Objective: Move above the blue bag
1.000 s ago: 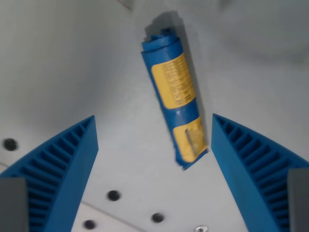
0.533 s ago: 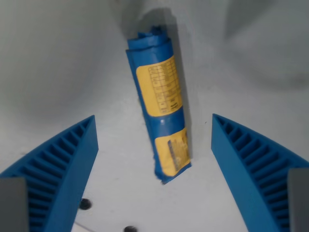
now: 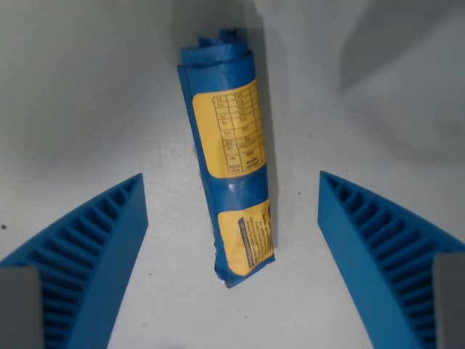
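One blue bag (image 3: 227, 160) lies under us, rolled into a tube and carrying two yellow labels: a larger printed table on its upper half and a smaller panel near its lower end. It rests on the pale grey table (image 3: 87, 94), running lengthwise from the top edge of the wrist view down toward the bottom edge, leaning a little so that its lower end sits slightly toward the wrist view's right.

Our gripper (image 3: 232, 218) hangs over it with its two blue ribbed fingers (image 3: 94, 240) spread wide, one at the lower left corner of the view and one at the lower right. Nothing is held between them, and neither finger touches the bag; there is clear table on both sides of the roll.

As for progress, we judge the move to be nearly or fully done. The bag sits roughly midway between the fingers, with its lower end falling in the gap between the tips and most of its length reaching up toward the top edge. If anything is left, it is a small nudge forward to bring the middle of the roll under the gripper, and perhaps a slight twist to square the fingers to its long axis.

By our count: one bag, two labels, two fingers, one table. A soft shadow falls across the upper right corner.
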`<state>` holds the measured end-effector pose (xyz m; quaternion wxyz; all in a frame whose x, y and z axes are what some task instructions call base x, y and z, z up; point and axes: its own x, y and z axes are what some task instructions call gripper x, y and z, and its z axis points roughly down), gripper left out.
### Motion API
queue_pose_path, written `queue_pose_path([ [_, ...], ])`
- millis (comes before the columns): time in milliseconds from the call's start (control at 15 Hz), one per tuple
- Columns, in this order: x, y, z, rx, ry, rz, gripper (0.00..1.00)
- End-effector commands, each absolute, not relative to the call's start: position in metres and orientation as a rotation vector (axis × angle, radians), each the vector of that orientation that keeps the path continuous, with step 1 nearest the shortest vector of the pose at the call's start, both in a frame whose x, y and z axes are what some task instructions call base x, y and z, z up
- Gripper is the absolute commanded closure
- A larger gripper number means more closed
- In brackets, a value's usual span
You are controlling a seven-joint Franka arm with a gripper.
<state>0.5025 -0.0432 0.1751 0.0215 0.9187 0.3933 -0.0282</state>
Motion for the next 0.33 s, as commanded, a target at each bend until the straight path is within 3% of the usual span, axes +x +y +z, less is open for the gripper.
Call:
queue_pose_path([
  [67, 0.497, -0.0476, 0.1713, 2.753, 1.27, 0.046, 0.0],
  [333, 0.4968, -0.0482, 0.1704, 2.764, 1.252, 0.043, 0.0],
])
